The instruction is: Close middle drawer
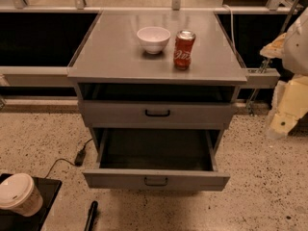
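The middle drawer (156, 179) is pulled far out of the grey cabinet (115, 57). Its low front panel carries a small black handle, and its deep dark tray looks empty. Above it, another low-fronted drawer (157, 113) with a black handle sits in, with a dark gap under the countertop. My gripper (283, 121) is on the cream-coloured arm at the right edge. It hangs beside the cabinet's right side, apart from both drawers and higher than the upper one.
A white bowl (153, 38) and a red soda can (184, 49) stand on the cabinet top. A lidded paper cup (18, 194) sits on a black tray at lower left. A black cable with an adapter (80, 156) and a black rod (90, 215) lie on the speckled floor.
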Robot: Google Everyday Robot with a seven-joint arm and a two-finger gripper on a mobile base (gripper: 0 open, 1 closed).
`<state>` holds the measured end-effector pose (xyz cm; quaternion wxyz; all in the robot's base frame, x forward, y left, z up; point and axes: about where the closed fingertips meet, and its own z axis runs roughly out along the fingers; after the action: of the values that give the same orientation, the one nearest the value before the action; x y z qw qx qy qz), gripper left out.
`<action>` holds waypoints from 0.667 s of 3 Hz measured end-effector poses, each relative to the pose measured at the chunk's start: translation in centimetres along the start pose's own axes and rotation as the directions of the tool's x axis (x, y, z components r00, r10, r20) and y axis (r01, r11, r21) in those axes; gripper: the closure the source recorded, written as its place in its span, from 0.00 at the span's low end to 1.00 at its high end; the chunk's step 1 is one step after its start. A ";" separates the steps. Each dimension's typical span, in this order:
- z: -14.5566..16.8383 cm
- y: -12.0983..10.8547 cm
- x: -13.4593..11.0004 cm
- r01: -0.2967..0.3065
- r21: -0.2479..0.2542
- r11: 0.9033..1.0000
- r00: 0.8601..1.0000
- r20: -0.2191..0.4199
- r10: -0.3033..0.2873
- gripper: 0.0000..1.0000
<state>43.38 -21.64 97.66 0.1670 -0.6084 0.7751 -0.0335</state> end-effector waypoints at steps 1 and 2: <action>1.4 2.4 2.0 0.009 -0.006 1.000 0.997 0.075 -0.009 0.00; 7.8 6.6 6.3 -0.039 -0.070 0.997 0.974 0.222 0.053 0.00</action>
<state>38.30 -24.77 87.27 0.2338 -0.5954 0.7660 0.0643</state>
